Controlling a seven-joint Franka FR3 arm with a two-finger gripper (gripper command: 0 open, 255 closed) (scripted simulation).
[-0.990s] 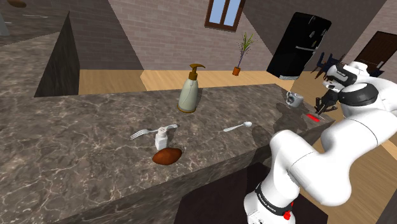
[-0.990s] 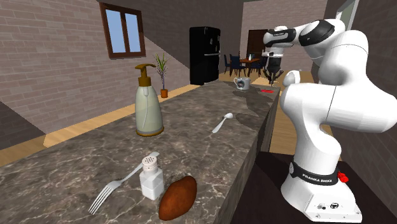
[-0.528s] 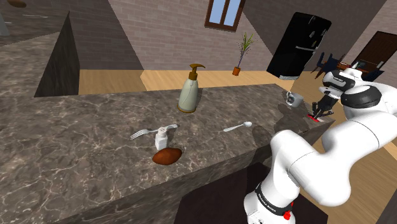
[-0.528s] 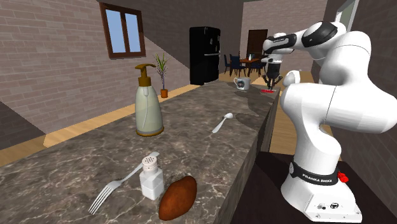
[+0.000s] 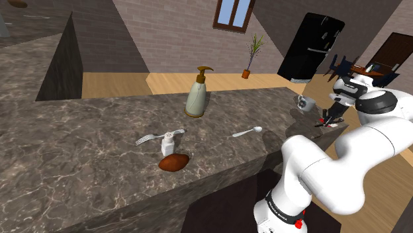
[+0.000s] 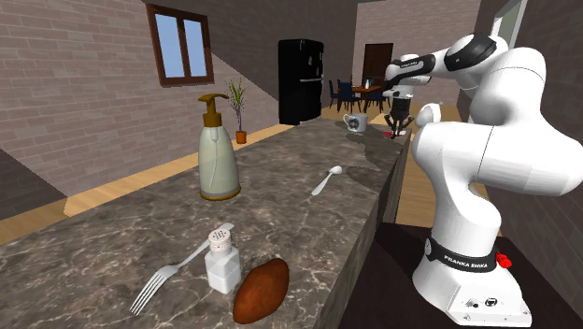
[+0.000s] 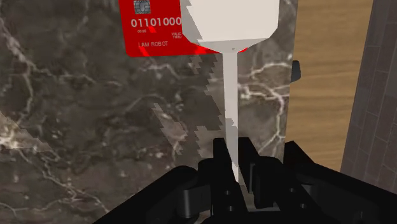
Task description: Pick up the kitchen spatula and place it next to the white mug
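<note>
Your gripper pinched the spatula by its handle; its blade overlapped the red card near the white mug.

Claw lower than a second ago, now tight on the spatula handle.

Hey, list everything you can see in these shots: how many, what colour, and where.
countertop: one, dark marbled, bearing the items
soap dispenser: one, pale with brown pump, mid-counter
fork: one, silver, beside the shaker
salt shaker: one, white, upright
brown oval item: one, by the shaker
spoon: one, silver, nearer the arm
mug: one, white, counter's far end
card: one, red, partly behind the spatula's head
spatula: one, white, handle between the fingers
fridge: one, black, background
arm: one, white
gripper: one, black, shut on the spatula
</note>
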